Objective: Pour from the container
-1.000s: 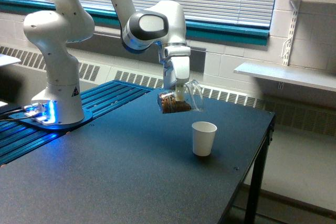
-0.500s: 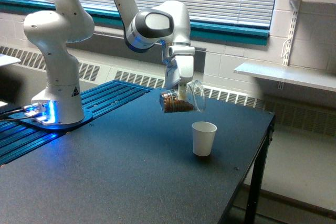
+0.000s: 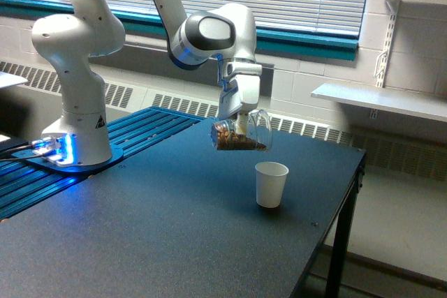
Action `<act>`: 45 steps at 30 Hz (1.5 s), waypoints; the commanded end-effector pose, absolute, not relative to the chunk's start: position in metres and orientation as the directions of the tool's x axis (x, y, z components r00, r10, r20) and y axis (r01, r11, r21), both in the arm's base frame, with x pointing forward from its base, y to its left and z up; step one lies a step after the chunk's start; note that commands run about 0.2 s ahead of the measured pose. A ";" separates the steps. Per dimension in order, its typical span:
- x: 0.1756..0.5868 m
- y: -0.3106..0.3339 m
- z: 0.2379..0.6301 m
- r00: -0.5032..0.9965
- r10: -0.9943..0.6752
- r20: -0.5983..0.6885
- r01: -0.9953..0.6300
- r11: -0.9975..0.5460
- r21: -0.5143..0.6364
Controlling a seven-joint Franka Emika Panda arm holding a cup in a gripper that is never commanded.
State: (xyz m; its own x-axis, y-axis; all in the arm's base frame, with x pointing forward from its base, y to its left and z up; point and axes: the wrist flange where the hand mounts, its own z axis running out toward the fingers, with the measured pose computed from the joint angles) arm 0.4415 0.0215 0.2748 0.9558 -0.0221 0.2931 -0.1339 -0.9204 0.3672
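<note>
The container, a small clear cup with brown granular stuff inside, hangs in the air tipped almost onto its side, its mouth toward the exterior view's right. My gripper is shut on the container from the side. The brown stuff lies along the container's lower wall and reaches close to its mouth. A white paper cup stands upright on the dark table, below the container and slightly to the exterior view's right of it. I see no grains falling between them.
The arm's white base stands on a blue ribbed plate at the exterior view's left. The table's edge runs close beside the paper cup on the exterior view's right. A wall shelf is behind.
The gripper has carried the container a little toward the exterior view's right and up. It has tipped the container further onto its side, and the brown stuff has slid toward the mouth.
</note>
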 end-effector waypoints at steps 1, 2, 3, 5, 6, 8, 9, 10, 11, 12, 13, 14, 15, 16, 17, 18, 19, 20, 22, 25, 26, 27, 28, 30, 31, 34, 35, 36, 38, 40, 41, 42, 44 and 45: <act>0.446 0.027 0.280 0.956 0.002 0.292 -0.119 -0.910 0.397; 0.446 0.027 0.280 0.957 0.003 0.290 -0.118 -0.909 0.401; 0.446 0.028 0.279 0.957 0.003 0.289 -0.118 -0.908 0.402; 0.446 0.029 0.279 0.958 0.008 0.287 -0.114 -0.906 0.408; 0.447 0.029 0.279 0.959 0.011 0.284 -0.111 -0.905 0.411; 0.447 0.031 0.279 0.961 0.017 0.278 -0.105 -0.902 0.418; 0.447 0.031 0.279 0.961 0.020 0.275 -0.102 -0.901 0.422; 0.447 0.032 0.279 0.962 0.025 0.273 -0.098 -0.899 0.426; 0.447 0.033 0.279 0.962 0.027 0.271 -0.096 -0.898 0.430; 0.447 0.033 0.279 0.963 0.029 0.268 -0.093 -0.897 0.433; 0.447 0.034 0.279 0.964 0.031 0.265 -0.092 -0.895 0.436; 0.447 0.035 0.279 0.964 0.033 0.263 -0.090 -0.894 0.440; 0.447 0.035 0.279 0.965 0.035 0.262 -0.087 -0.893 0.442; 0.447 0.035 0.279 0.965 0.039 0.259 -0.084 -0.891 0.445; 0.448 0.036 0.279 0.965 0.041 0.257 -0.082 -0.890 0.449; 0.448 0.037 0.279 0.966 0.044 0.256 -0.080 -0.887 0.454; 0.448 0.037 0.279 0.966 0.045 0.256 -0.079 -0.886 0.456; 0.448 0.038 0.279 0.966 0.047 0.254 -0.078 -0.885 0.459; 0.448 0.038 0.279 0.967 0.050 0.250 -0.075 -0.882 0.466; 0.449 0.040 0.280 0.968 0.054 0.246 -0.072 -0.878 0.474; 0.449 0.040 0.280 0.968 0.055 0.244 -0.071 -0.876 0.477; 0.450 0.040 0.280 0.969 0.055 0.242 -0.070 -0.874 0.481; 0.450 0.041 0.281 0.969 0.055 0.242 -0.071 -0.872 0.484; 0.450 0.041 0.280 0.970 0.056 0.238 -0.069 -0.872 0.484; 0.450 0.041 0.281 0.970 0.057 0.237 -0.068 -0.871 0.487; 0.450 0.042 0.280 0.970 0.058 0.235 -0.067 -0.868 0.492; 0.450 0.042 0.280 0.970 0.060 0.234 -0.066 -0.866 0.495; 0.451 0.042 0.281 0.970 0.062 0.234 -0.065 -0.864 0.499; 0.451 0.042 0.281 0.971 0.065 0.230 -0.062 -0.862 0.502; 0.452 0.043 0.282 0.971 0.068 0.229 -0.059 -0.860 0.506; 0.452 0.043 0.282 0.971 0.070 0.228 -0.058 -0.859 0.509; 0.452 0.043 0.282 0.971 0.071 0.227 -0.056 -0.857 0.512; 0.453 0.043 0.283 0.972 0.076 0.222 -0.052 -0.854 0.518; 0.453 0.044 0.284 0.972 0.078 0.220 -0.050 -0.851 0.522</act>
